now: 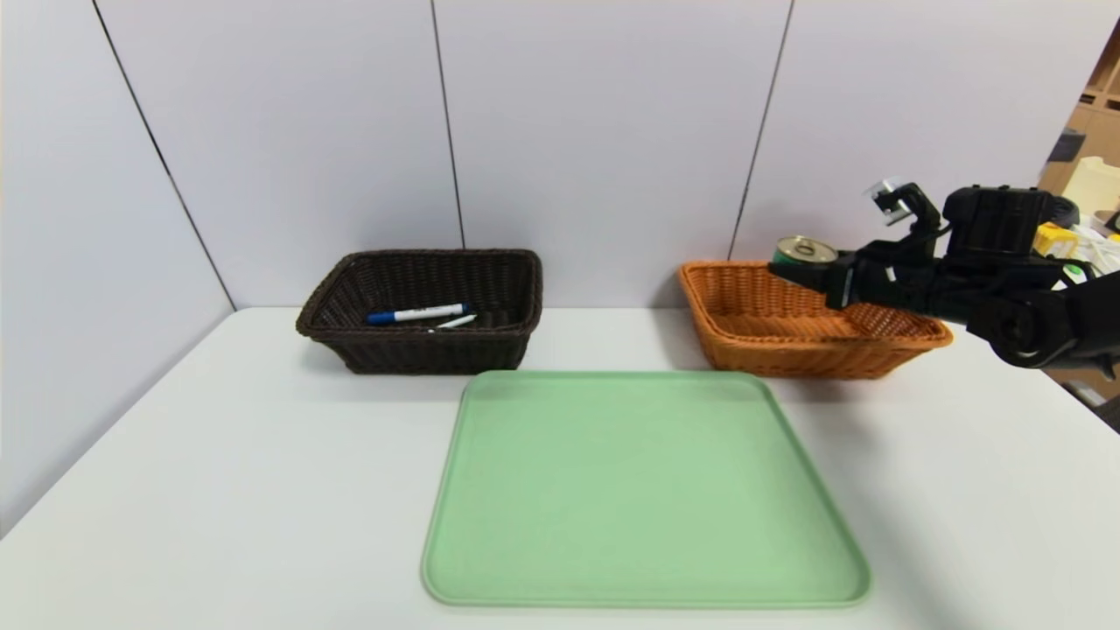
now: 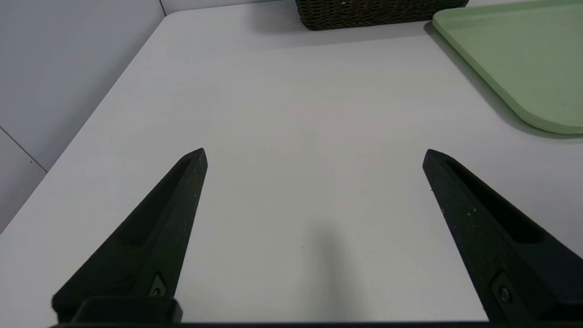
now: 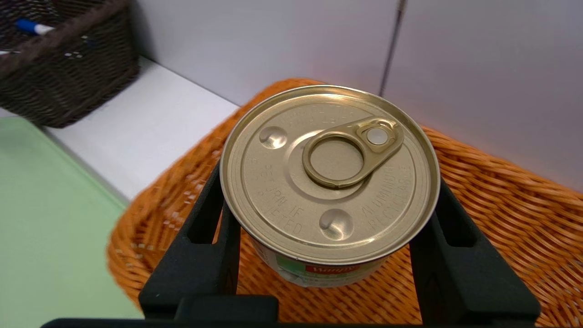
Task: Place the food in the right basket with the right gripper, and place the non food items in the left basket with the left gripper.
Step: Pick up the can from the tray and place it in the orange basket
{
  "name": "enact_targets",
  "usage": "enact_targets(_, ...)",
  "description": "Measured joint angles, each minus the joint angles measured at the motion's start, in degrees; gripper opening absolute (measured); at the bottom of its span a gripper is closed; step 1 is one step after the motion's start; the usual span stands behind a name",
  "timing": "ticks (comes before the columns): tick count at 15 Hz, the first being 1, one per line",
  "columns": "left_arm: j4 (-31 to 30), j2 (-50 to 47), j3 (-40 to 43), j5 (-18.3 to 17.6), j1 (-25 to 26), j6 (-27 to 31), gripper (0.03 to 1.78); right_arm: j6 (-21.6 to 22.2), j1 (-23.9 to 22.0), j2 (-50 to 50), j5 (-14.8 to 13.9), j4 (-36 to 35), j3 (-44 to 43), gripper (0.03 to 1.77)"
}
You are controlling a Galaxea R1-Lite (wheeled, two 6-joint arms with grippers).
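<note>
My right gripper (image 1: 809, 273) is shut on the food, a squat tin can (image 1: 804, 253) with a gold pull-tab lid (image 3: 329, 171), and holds it upright in the air above the orange wicker right basket (image 1: 787, 346). Its black fingers (image 3: 214, 214) press the can's two sides. Both non food items, the blue-capped marker (image 1: 416, 314) and the thin white pen (image 1: 455, 322), lie inside the dark brown left basket (image 1: 420, 350). My left gripper (image 2: 314, 157) hangs open with nothing in it, low over bare table near the table's left side. It does not show in the head view.
A flat green tray (image 1: 643, 490) lies at the table's centre, in front of the two baskets. White wall panels stand right behind the baskets. Shelving and clutter (image 1: 1089, 188) sit beyond the table's right edge.
</note>
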Motion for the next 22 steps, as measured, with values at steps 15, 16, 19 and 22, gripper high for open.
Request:
enact_targets(15,0.0,0.0,0.0,0.0,0.0,0.0,1.69,-6.6,-2.1,8.2,0.1,25.7,-17.6,0.99)
enact_targets(16,0.0,0.0,0.0,0.0,0.0,0.0,1.69,-6.8,-2.1,8.8,0.1,25.8,-17.8,0.99)
enact_targets(19,0.0,0.0,0.0,0.0,0.0,0.0,1.69,-8.6,-2.0,10.5,0.0,25.9,-18.3,0.99)
enact_targets(22,0.0,0.0,0.0,0.0,0.0,0.0,1.69,-9.9,-1.5,12.0,0.0,26.0,-18.7,0.99)
